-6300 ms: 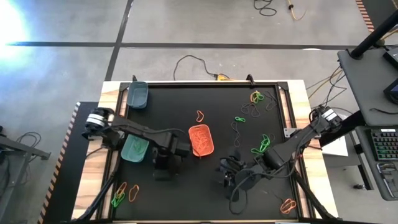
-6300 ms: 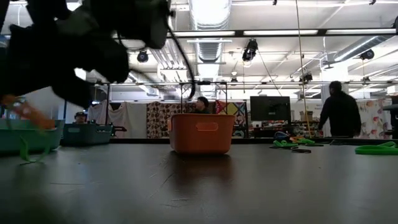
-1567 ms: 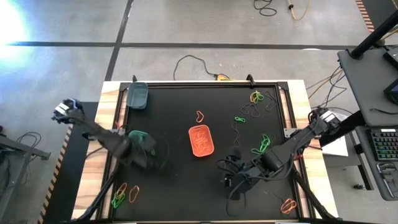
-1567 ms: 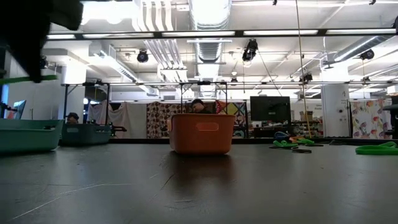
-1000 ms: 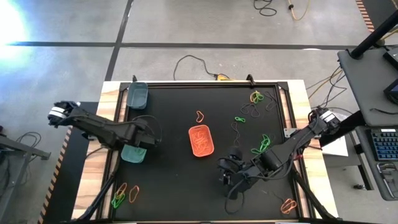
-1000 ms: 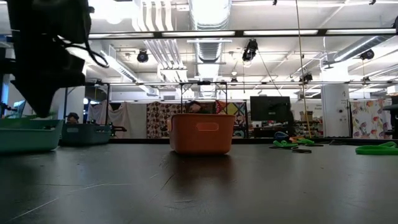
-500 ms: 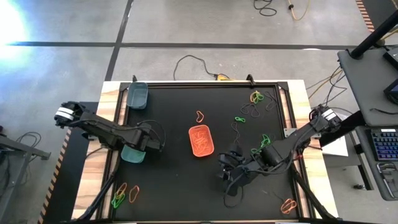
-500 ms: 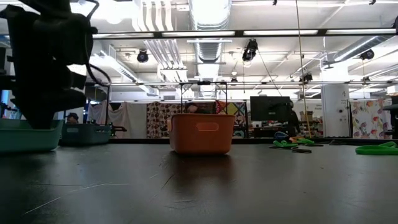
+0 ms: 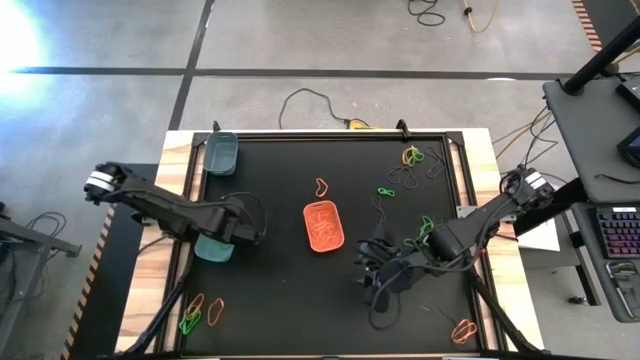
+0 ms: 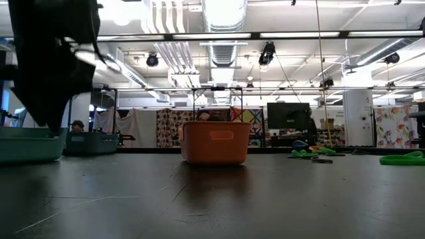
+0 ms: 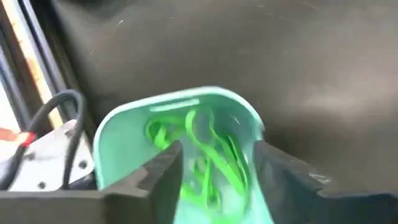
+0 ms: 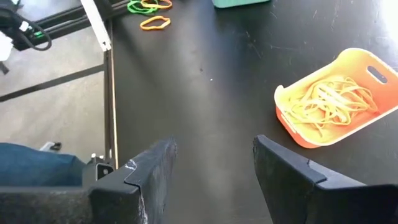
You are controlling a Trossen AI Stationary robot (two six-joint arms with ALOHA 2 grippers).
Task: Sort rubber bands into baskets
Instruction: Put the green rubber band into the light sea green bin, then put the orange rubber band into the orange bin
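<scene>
Parted jaws were seen on the left gripper [image 11: 211, 177], which was poised directly over the light teal-green shallow plastic basket [image 11: 118, 134] at the table's left edge; nothing was gripped between its fingers, and bright green rubber bands [image 11: 208, 155] were lying in the basket beneath. A drop-off step was judged to be in hand, with a green band apparently just given up to its matching basket. On the right gripper [image 12: 211, 180] the jaws were likewise spread and empty, low over the black mat right of the orange rounded-rectangular plastic basket [image 9: 323, 225], in which orange bands were heaped.

For the next move, a reach toward the loose bands [image 9: 203, 310] by the near-left corner, or the scattered ones [image 9: 415, 165] at far right, would be called for.

The teal-green basket's long axis was set roughly near-to-far, as was that of the dark grey-teal basket [image 9: 221, 154] at the far-left corner.
</scene>
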